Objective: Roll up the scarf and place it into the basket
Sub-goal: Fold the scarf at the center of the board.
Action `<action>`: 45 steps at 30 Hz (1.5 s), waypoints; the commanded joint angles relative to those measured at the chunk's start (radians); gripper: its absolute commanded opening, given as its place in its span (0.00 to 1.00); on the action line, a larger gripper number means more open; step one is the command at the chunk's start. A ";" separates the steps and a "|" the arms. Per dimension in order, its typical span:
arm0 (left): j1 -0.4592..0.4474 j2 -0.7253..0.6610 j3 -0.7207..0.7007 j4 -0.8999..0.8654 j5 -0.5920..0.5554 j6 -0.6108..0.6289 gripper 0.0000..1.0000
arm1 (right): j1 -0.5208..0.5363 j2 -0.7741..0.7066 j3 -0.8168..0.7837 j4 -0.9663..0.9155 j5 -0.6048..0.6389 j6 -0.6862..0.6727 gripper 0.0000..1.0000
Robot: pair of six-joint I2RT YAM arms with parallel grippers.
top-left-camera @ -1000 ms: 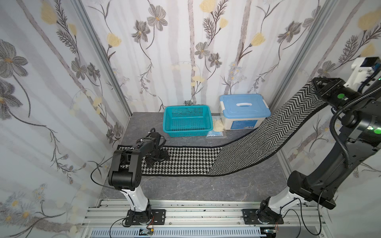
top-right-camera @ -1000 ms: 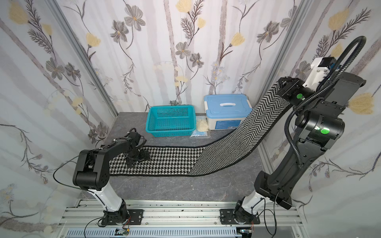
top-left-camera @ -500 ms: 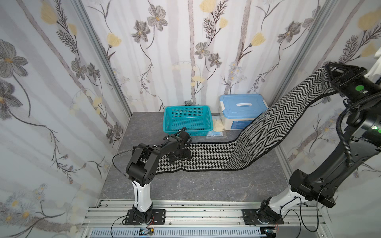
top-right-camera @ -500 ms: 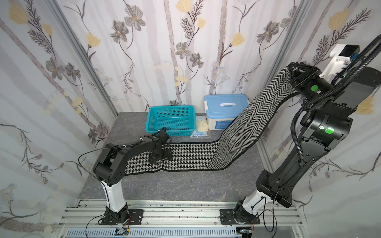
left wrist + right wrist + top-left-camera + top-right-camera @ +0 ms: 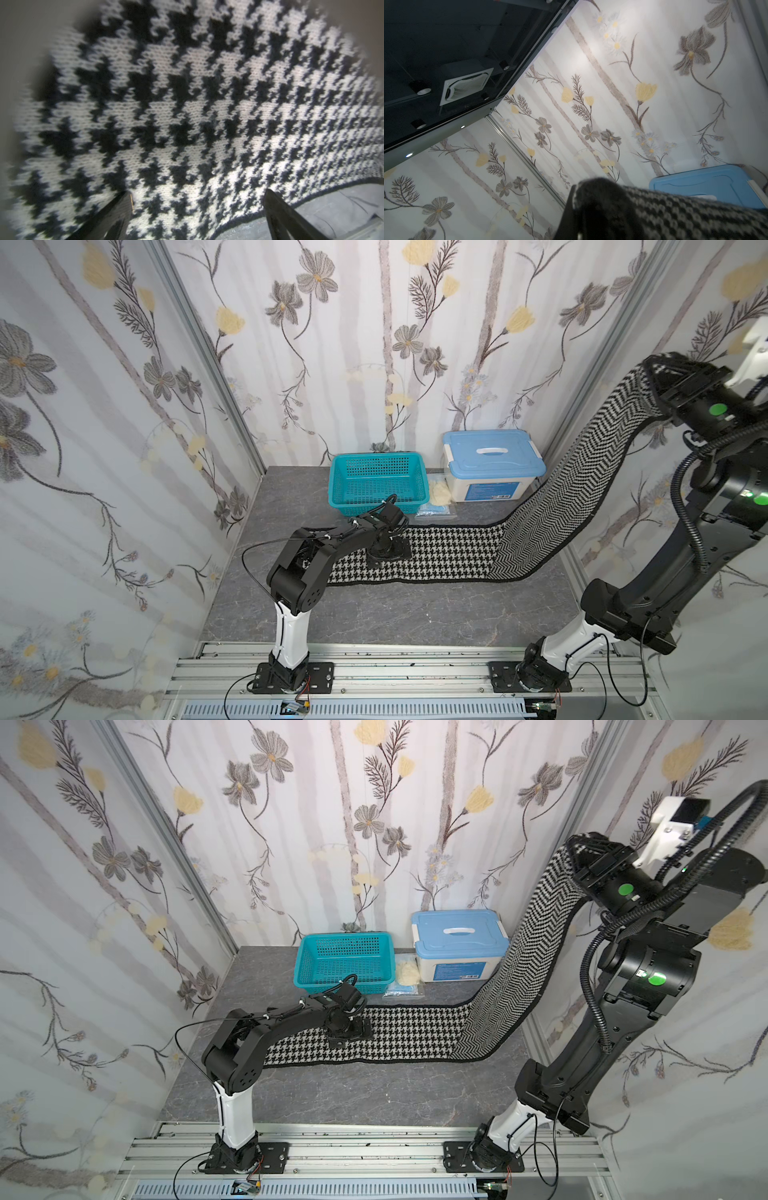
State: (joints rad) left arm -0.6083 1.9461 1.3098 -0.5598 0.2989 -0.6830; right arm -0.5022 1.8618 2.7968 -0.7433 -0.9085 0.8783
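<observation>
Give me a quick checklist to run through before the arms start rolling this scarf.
1. Right gripper holds the scarf: ok, shut on the raised end.
2. Left gripper ready: ok, open, fingers down over the flat checked part.
3. Left fingers pressing the cloth: cannot tell.
4. Roll started: not ok, the scarf is unrolled, with only its checked part flat on the table.
5. Basket free: ok, nothing seen inside.
6. Scarf clear of the blue-lidded box: cannot tell; it hangs close by one corner.
</observation>
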 commanded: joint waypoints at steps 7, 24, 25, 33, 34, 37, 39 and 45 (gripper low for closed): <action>0.205 -0.155 0.017 -0.180 0.218 0.166 1.00 | 0.392 -0.022 -0.105 -0.320 0.311 -0.303 0.00; 0.799 -0.343 -0.256 -0.204 -0.016 0.316 1.00 | 1.056 -0.045 -0.701 0.221 0.583 -0.054 0.00; 0.818 -0.345 -0.264 -0.201 -0.012 0.319 1.00 | 1.083 -0.019 -0.699 0.237 0.581 -0.045 0.00; 0.962 -0.269 -0.303 -0.148 0.062 0.384 0.92 | 1.195 0.216 -0.591 0.393 0.513 0.037 0.00; 0.961 -0.255 -0.306 -0.130 0.080 0.375 0.92 | 1.198 0.238 -0.566 0.391 0.506 0.040 0.00; 0.956 -0.226 -0.320 -0.100 0.117 0.367 0.85 | 1.212 0.285 -0.512 0.365 0.495 0.047 0.00; 0.945 -0.233 -0.331 -0.107 0.108 0.384 0.81 | 1.220 0.293 -0.507 0.351 0.492 0.047 0.00; 0.915 -0.229 -0.386 -0.083 0.115 0.379 0.61 | 1.227 0.258 -0.511 0.240 0.488 -0.023 0.00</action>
State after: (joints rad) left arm 0.3210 1.6970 0.9501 -0.6567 0.4057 -0.3183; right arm 0.7242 2.1433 2.2795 -0.4717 -0.4160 0.8963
